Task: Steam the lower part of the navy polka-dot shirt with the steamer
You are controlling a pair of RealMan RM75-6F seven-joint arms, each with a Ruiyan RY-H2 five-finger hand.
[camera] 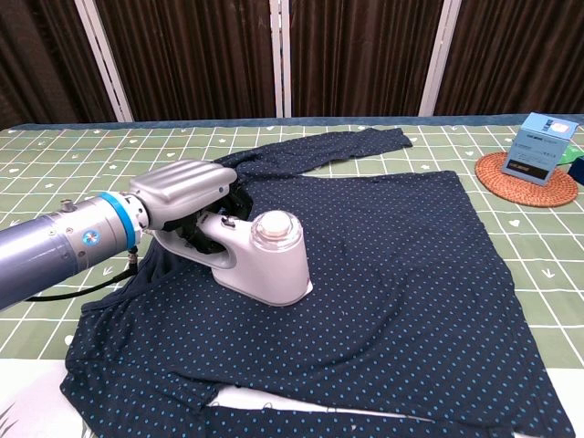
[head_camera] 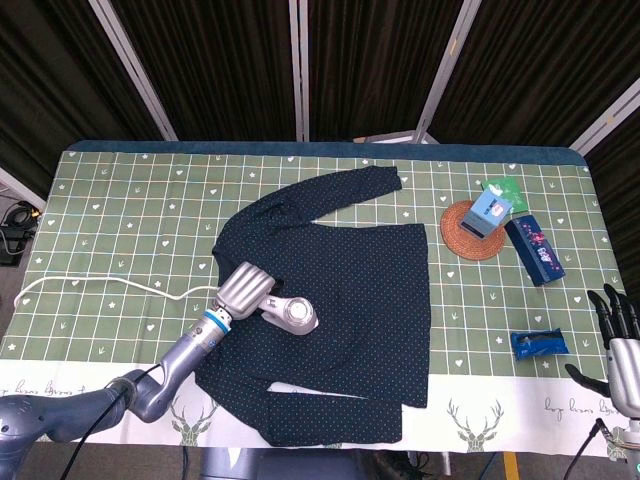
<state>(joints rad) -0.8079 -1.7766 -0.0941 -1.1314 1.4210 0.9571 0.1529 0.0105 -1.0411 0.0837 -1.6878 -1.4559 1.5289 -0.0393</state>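
The navy polka-dot shirt [head_camera: 340, 290] [camera: 401, 265] lies flat across the middle of the green checked table, one sleeve stretched toward the back. A white handheld steamer [head_camera: 291, 315] [camera: 269, 258] stands with its face on the shirt's left part. My left hand [head_camera: 243, 289] [camera: 182, 190] grips the steamer's handle from the left. A white cord [head_camera: 110, 287] trails from it to the left over the table. My right hand [head_camera: 618, 340] hangs at the right edge of the head view, off the table, fingers spread and holding nothing.
At the right stand a woven coaster [head_camera: 470, 230] [camera: 531, 177] with a small blue box [head_camera: 491, 210] [camera: 543, 147] on it, a long blue box [head_camera: 534, 250], a green packet [head_camera: 502, 189] and a blue wrapper [head_camera: 538, 344]. Dark curtains hang behind the table.
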